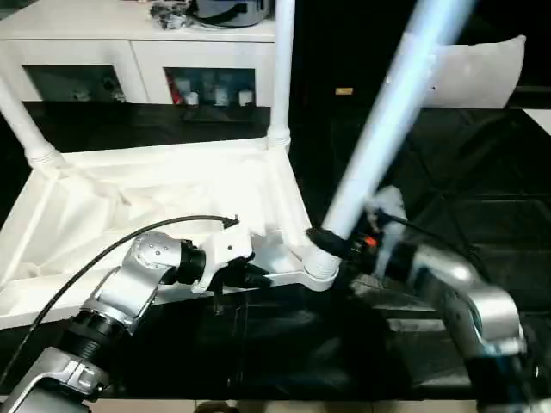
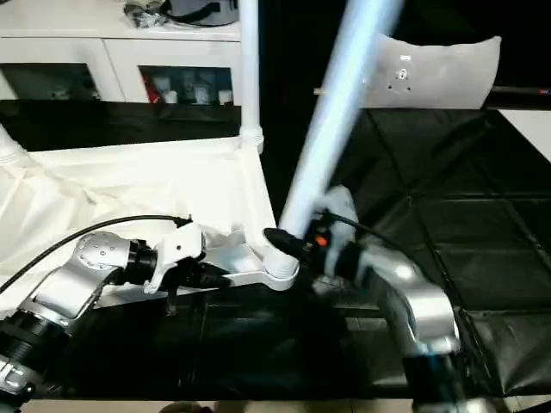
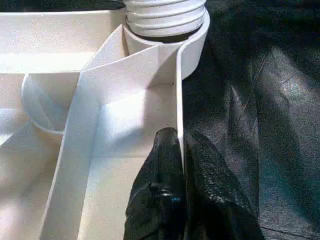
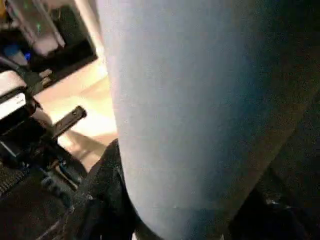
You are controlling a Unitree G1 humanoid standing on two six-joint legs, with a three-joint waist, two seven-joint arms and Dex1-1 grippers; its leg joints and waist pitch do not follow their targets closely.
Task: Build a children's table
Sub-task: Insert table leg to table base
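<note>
The white plastic rectangular tabletop [image 1: 164, 206] lies ribbed underside up on the black mat-covered floor [image 1: 482, 181]. The left gripper [image 3: 181, 150] pinches its thin near rim wall, fingers closed on it beside the near right corner socket [image 1: 320, 267]. The right gripper [image 1: 331, 241] clasps a long white cylindrical tube leg [image 1: 387, 129], tilted, its lower end in that socket.

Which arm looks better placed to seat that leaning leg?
The right. Its gripper already clasps the tilted white tube leg just above the round corner socket, while the left gripper pinches the white plastic tabletop's rim.
</note>
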